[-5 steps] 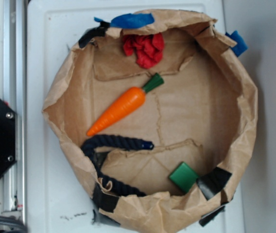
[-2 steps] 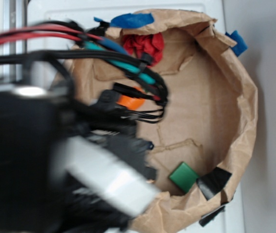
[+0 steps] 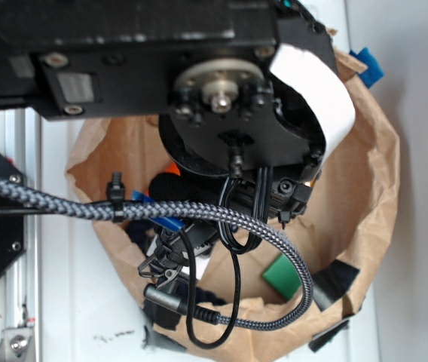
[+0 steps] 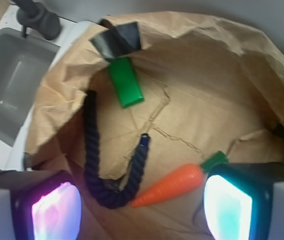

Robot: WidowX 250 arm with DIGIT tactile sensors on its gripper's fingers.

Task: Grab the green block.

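Observation:
The green block (image 4: 126,82) lies flat on the floor of a brown paper bag (image 4: 207,30), against the far wall beside a piece of black tape (image 4: 117,40). In the exterior view the green block (image 3: 283,276) shows at the bag's lower right, partly behind cables. My gripper (image 4: 142,215) hangs above the bag floor, open, with nothing between its fingers. Its glowing pads (image 4: 57,212) frame the near end of the bag, well short of the block. From outside, the arm's wrist (image 3: 233,128) hides the fingers.
An orange toy carrot (image 4: 169,186) and a dark blue rope (image 4: 94,155) lie on the bag floor below and between the fingers. The bag's crumpled walls rise all round. A grey sink basin (image 4: 7,85) sits outside to the left. A braided cable (image 3: 199,215) loops across the bag.
The arm has swung in from the left and now sits over the bag, covering the carrot, rope and red cloth in the exterior view. The green block has not moved.

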